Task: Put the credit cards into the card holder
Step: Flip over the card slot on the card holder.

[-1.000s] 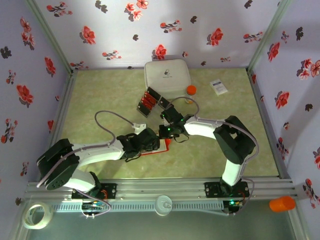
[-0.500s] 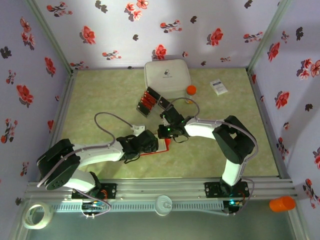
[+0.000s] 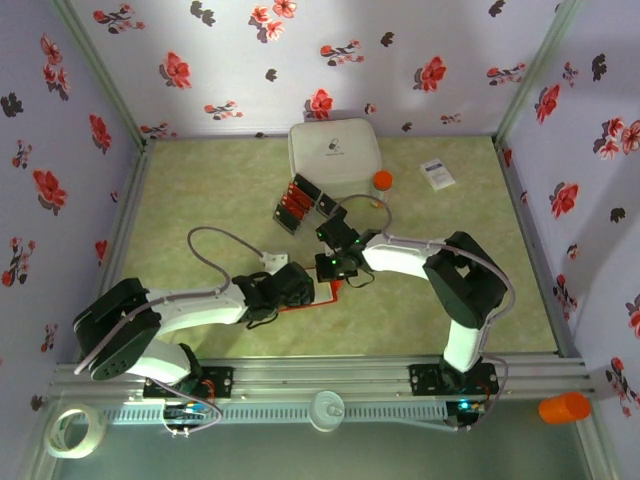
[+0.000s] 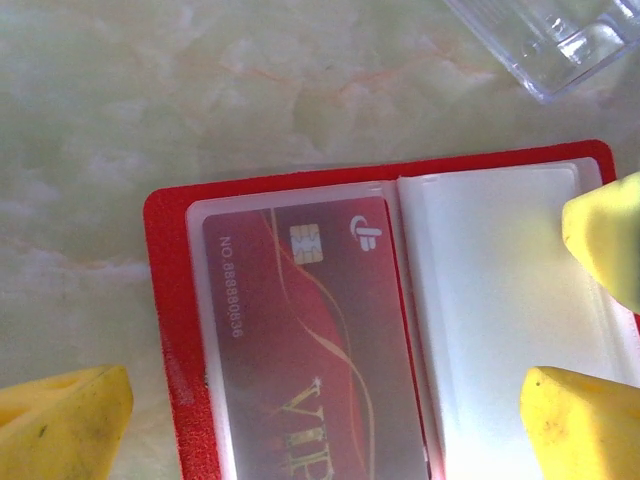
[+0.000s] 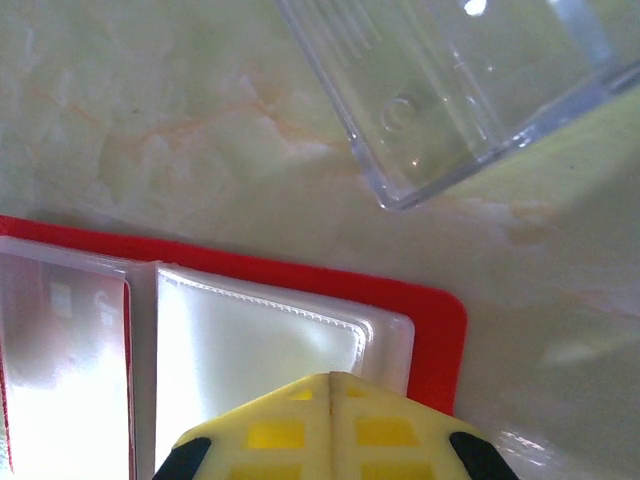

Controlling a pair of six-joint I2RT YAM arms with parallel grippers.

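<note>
The flat red wallet-style card holder point(image 4: 168, 300) lies open at the middle of the marbled green desk point(image 3: 200, 200), between the two arms. One red chip-marked credit card point(image 4: 300, 340) already sits in its left-hand clear pocket, its long axis parallel to the spine. The pale pocket beside it looks empty.

The left arm's yellow-fingered tool point(image 4: 320, 410) hangs over the holder with its jaws spread wide and nothing in them. The right arm's tool point(image 5: 330, 420) has its jaws pressed together on nothing, its tip over the empty pocket's edge. Whether it touches the plastic cannot be told.

The remaining red credit cards point(image 3: 293, 203) wait with black cards in a clear plastic rack point(image 3: 281, 220) on the far side of the holder, beside a big white rounded box point(image 3: 335, 150). From overhead, the right tool is the nearer to them. A clear plastic case point(image 5: 470, 80) lies just beyond the holder's far edge.

Against the frame from a second earlier, both arms have edged slightly lower. The holder has not moved, and neither tool's opening has changed.
</note>
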